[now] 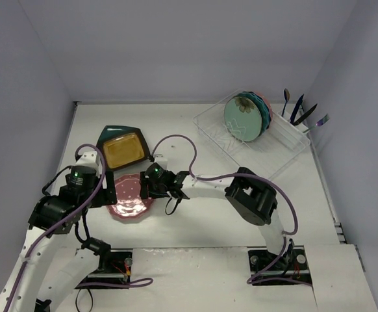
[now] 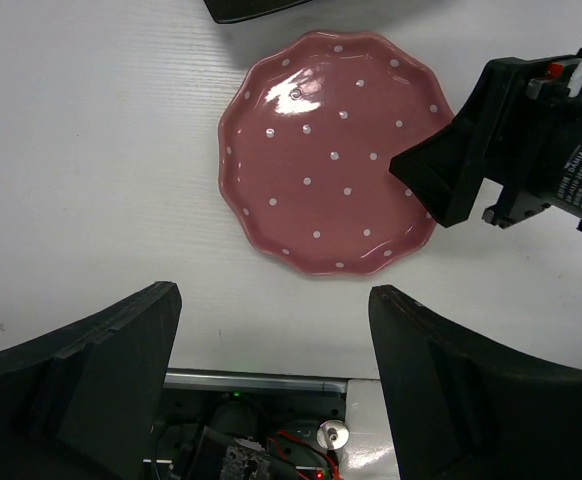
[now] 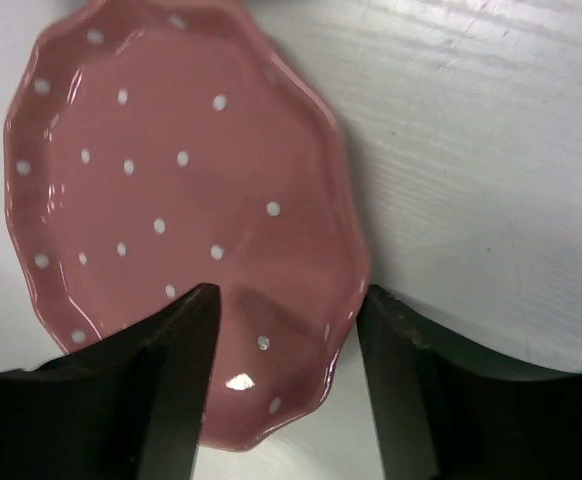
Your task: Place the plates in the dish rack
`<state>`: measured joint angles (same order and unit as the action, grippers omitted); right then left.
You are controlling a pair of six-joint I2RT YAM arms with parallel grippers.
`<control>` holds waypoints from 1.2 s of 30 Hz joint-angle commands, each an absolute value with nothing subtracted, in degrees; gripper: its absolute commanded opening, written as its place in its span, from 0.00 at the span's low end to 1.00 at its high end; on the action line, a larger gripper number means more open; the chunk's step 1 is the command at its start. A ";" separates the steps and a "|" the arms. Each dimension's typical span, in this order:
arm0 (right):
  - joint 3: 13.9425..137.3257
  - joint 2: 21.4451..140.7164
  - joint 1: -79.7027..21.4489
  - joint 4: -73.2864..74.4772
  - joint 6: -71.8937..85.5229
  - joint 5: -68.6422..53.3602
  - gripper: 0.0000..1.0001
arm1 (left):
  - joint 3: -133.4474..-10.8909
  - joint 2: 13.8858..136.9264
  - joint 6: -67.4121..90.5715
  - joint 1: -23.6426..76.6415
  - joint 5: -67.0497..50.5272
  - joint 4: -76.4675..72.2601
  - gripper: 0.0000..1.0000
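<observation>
Straddling pink plate rim, right pincer, fingers spread.

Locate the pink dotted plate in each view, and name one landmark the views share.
Top external: pink dotted plate lower left of centre, just below the mustard-yellow plate.
Left wrist: upper centre, flat on the table.
Right wrist: fills left and centre.
Shared landmark: the right end effector, open at the plate's rim.
</observation>
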<state>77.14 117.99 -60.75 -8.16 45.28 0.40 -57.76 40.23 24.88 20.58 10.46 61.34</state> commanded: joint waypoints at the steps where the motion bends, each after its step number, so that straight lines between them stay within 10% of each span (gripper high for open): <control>1: 79.19 120.05 -60.91 -5.02 49.65 4.48 0.55 | -61.08 40.34 24.96 20.83 10.46 61.00 0.76; 10: 77.52 119.63 -61.17 6.67 49.58 10.54 0.00 | -60.82 39.73 24.87 21.09 10.72 60.73 0.76; 36: 82.35 82.89 -52.06 -23.10 -44.69 37.71 0.00 | -60.47 42.89 25.14 21.01 10.72 57.39 0.76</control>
